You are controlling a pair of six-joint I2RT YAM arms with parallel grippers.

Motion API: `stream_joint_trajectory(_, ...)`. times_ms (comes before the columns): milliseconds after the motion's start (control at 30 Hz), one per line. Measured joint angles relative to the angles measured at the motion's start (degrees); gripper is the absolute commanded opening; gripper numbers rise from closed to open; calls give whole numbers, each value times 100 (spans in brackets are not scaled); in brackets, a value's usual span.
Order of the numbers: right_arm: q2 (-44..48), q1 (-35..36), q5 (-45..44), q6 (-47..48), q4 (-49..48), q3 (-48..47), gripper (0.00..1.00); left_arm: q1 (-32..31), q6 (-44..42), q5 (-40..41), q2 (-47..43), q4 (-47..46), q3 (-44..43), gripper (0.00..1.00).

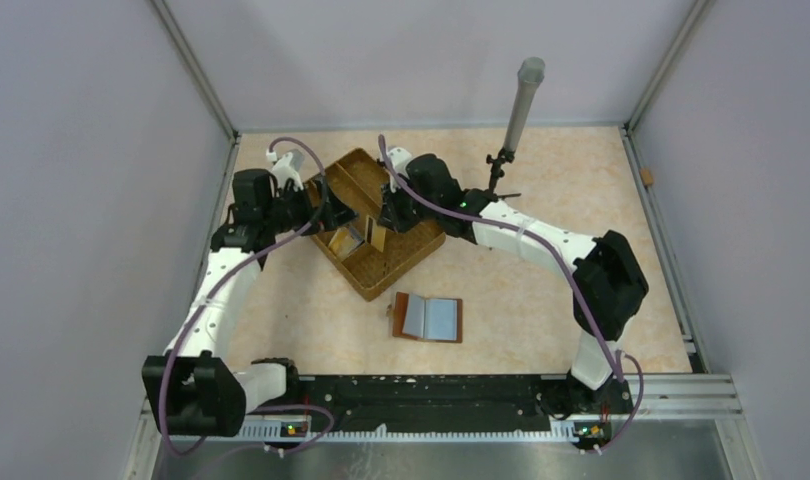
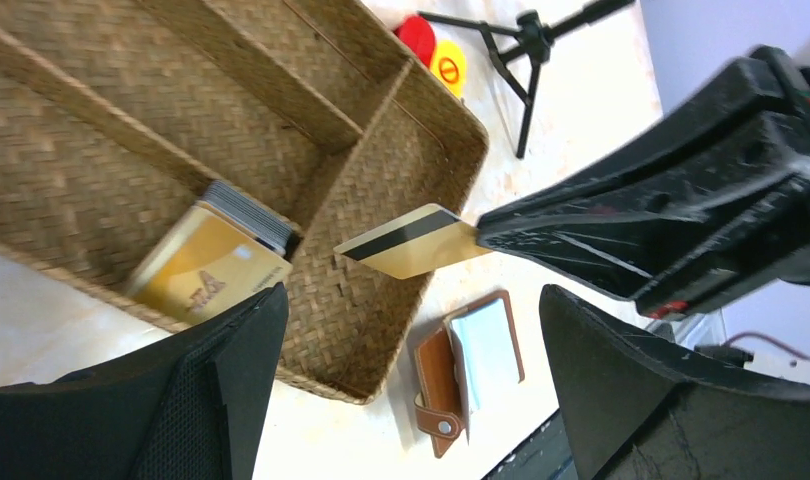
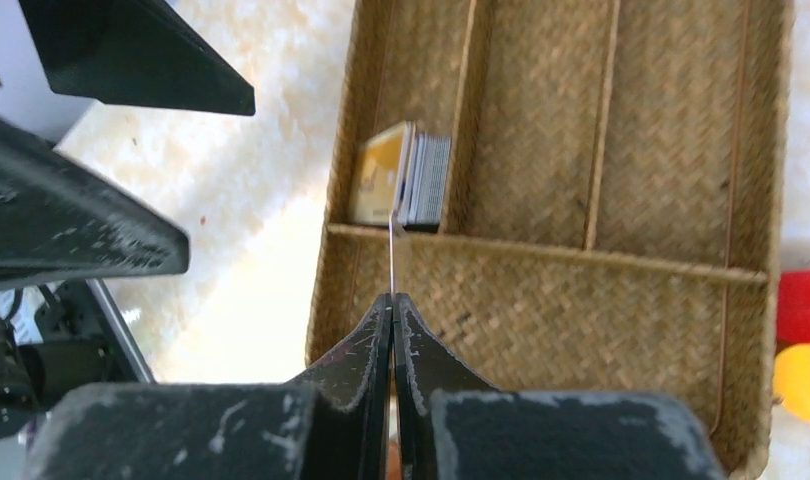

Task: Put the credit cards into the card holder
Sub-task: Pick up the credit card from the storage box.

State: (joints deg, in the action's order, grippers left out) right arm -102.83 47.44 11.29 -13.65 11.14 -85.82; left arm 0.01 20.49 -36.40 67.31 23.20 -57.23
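Observation:
My right gripper (image 3: 392,302) is shut on the edge of a gold credit card (image 3: 392,255) and holds it upright above the wicker tray (image 3: 581,300). The left wrist view shows this card (image 2: 411,243) with its black stripe, clear of the tray floor. A stack of credit cards (image 2: 211,262), gold in front and grey behind, stands in a tray compartment. My left gripper (image 2: 413,300) is open and empty just left of the held card, over the tray's corner. The brown card holder (image 1: 428,318) lies open on the table in front of the tray, its pale inner sleeves showing.
A red cap (image 2: 416,35) and a yellow cap (image 2: 448,65) lie beyond the tray's far corner. A black tripod with a grey pole (image 1: 521,110) stands at the back right. A small brown block (image 1: 646,177) lies by the right wall.

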Motion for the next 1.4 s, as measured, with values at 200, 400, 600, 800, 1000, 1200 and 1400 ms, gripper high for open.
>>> stream_joint_trajectory(200,46,0,70,15,144,450,0,-317,343,-186,-669,-1377,1421,97)
stream_joint_trajectory(400,68,-13,160,46,201,614,0,-317,485,-398,-1150,-3021,2927,97)
stream_joint_trajectory(600,186,-170,520,114,192,634,0,-317,275,-798,-1174,-4028,3259,96)
stream_joint_trajectory(800,291,-417,920,260,216,621,0,-317,129,-1344,-800,-4837,3259,95)
stream_joint_trajectory(1000,348,-501,1408,466,560,516,0,-345,116,-1821,-424,-5025,3244,96)
stream_joint_trajectory(1200,623,-621,2175,575,890,385,0,-509,116,-2057,-413,-5062,3180,91)
stream_joint_trajectory(1400,800,-710,2883,643,1086,247,0,-852,133,-2310,-302,-5056,3021,70)
